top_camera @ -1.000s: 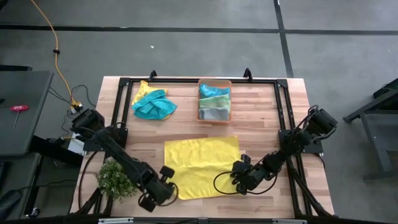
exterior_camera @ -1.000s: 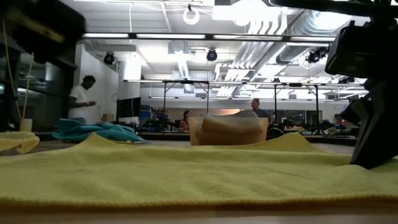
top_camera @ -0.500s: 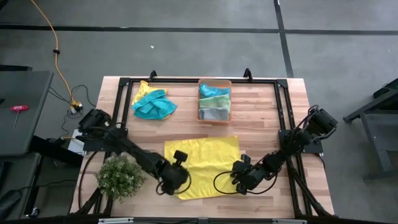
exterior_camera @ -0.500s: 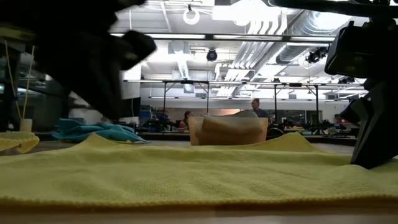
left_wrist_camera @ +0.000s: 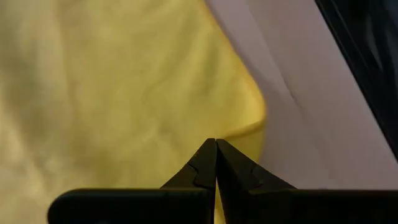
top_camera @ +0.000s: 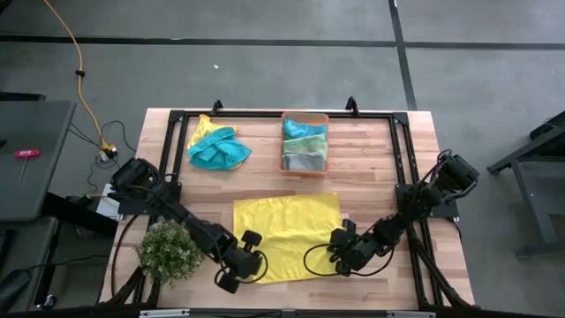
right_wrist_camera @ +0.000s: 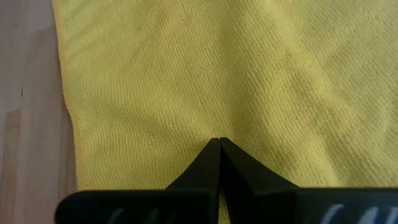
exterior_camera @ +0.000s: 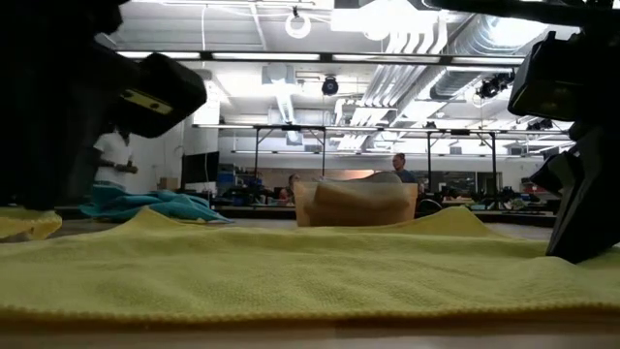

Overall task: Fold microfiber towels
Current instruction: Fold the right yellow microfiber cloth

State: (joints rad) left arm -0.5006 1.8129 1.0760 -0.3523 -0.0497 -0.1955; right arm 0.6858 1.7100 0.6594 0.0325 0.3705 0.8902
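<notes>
Yellow nubbly towel, spread flat, squarish.

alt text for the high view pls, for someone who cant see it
Seen from above, a yellow towel lies spread on a wooden table, with the left gripper at its near left corner and the right gripper at its right edge. Behind it sit crumpled towels and an orange bin; a plant stands left.

a grey concrete floor crossed by dark seams surrounds the wooden table, while beyond it an open workshop shows bright ceiling lights, exposed silver ducts, black-framed benches, and people standing far off.
</notes>
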